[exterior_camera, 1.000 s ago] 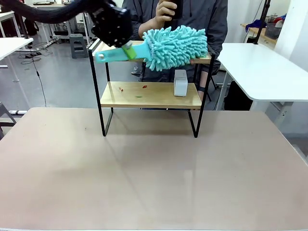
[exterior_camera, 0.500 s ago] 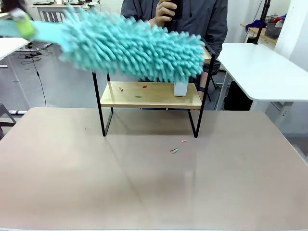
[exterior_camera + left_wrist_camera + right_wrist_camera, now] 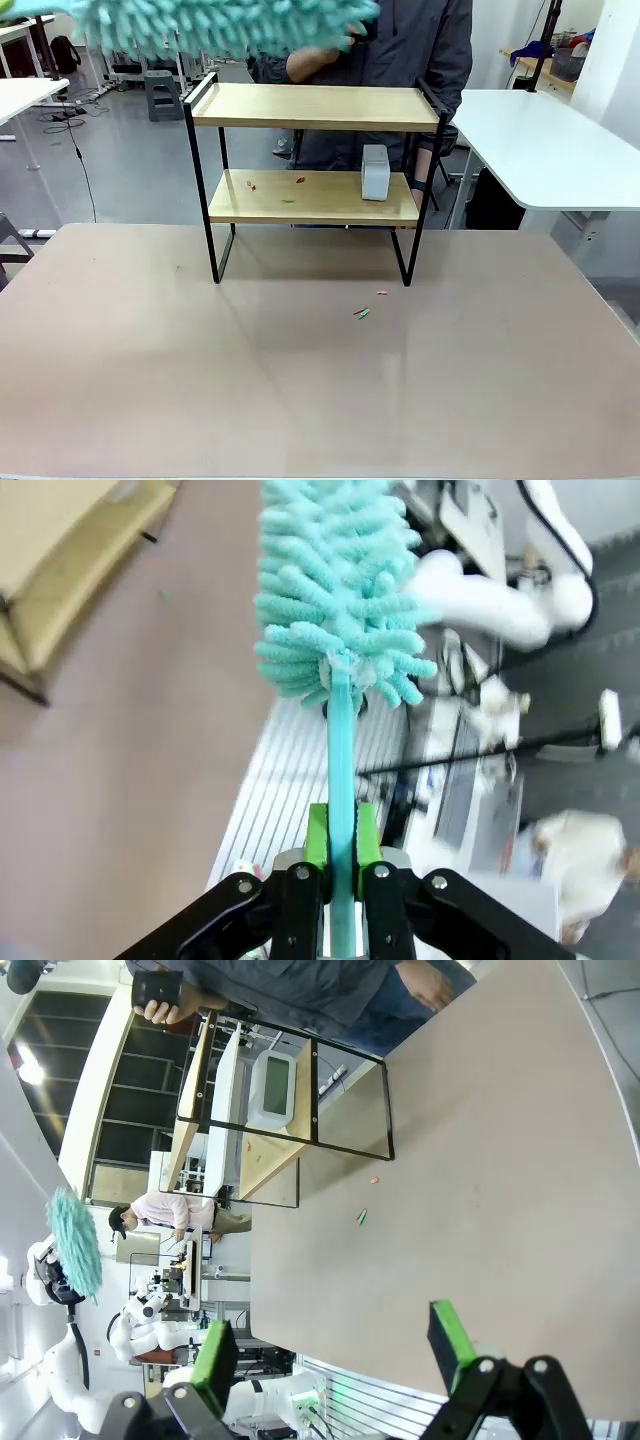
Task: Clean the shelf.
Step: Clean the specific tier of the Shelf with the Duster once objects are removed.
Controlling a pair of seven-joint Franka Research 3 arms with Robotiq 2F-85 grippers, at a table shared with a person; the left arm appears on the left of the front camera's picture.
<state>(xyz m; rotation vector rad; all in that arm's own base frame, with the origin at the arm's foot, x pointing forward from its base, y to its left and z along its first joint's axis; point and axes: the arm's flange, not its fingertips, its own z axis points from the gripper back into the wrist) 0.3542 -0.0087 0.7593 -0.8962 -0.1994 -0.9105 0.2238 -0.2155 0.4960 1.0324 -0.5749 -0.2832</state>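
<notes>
Bright, even light from overhead fills the room. The tan table (image 3: 330, 400) shows a soft sheen and pale reflections near its middle; only faint shadow lies under the shelf (image 3: 310, 105). The duster (image 3: 215, 25) smears with motion blur, along the top edge of the front view. Both wrist views bend at their edges.

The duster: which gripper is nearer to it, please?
Left. The left gripper is shut on the duster handle; the right gripper hangs open over the table, well away from it.
</notes>
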